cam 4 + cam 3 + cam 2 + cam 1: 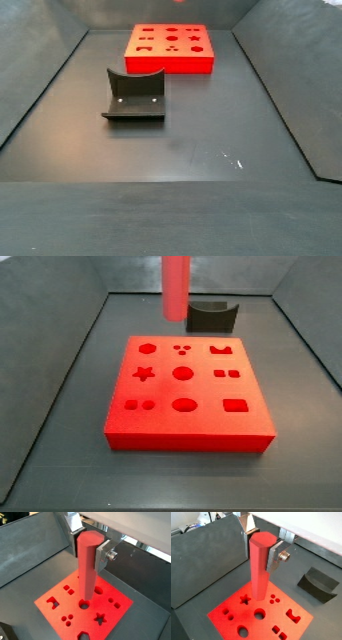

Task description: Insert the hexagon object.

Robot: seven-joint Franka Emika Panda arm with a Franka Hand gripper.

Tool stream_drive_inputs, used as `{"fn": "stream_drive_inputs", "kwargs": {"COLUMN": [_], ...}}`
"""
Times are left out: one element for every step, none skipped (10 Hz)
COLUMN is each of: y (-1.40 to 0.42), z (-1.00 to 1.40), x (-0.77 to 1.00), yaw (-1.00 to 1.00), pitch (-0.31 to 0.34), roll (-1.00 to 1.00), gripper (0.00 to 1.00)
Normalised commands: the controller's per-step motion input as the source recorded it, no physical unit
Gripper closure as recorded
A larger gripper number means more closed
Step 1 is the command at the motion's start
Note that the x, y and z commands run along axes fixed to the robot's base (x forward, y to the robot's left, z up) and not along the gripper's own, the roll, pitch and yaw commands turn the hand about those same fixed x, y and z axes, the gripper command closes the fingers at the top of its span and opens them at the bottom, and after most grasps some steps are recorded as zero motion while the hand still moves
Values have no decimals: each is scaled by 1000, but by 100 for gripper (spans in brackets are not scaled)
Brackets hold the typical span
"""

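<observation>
The hexagon object, a long red-pink rod (260,567), hangs upright in my gripper (261,552), whose silver fingers (276,558) are shut on its upper part; it shows the same way in both wrist views (87,567). Its lower end floats above the flat red block (232,604) with shaped holes, near the round middle hole (84,604). In a side view the rod (175,286) hangs from the upper edge of the frame above the block's (162,389) far side, with the gripper out of view there. The block also shows far off in a side view (170,63).
A dark grey curved holder (210,316) stands on the floor behind the block, also seen in a wrist view (319,583) and a side view (135,95). Grey walls (80,336) enclose the dark floor (201,150) on all sides.
</observation>
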Motion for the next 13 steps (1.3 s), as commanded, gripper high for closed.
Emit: {"fn": "stream_drive_inputs", "kwargs": {"y": [229, 520, 429, 360, 314, 251, 206, 209, 254, 314, 371, 260, 49], "z": [-23, -77, -69, -86, -83, -80, -100, -160, -220, -309, -354, -263, -146], "x": [0, 0, 0, 0, 0, 0, 6, 23, 0, -51, -163, -349, -131], "yaw": [-154, -423, -589, -669, -717, -786, -837, -840, -797, -717, -631, -383, -120], "pitch": [0, 0, 0, 0, 0, 0, 0, 0, 0, -9, -36, -106, -104], "roll": [67, 56, 20, 16, 16, 11, 13, 0, 0, 0, 0, 0, 0], "gripper": [100, 100, 100, 100, 100, 100, 100, 100, 100, 100, 100, 100, 100]}}
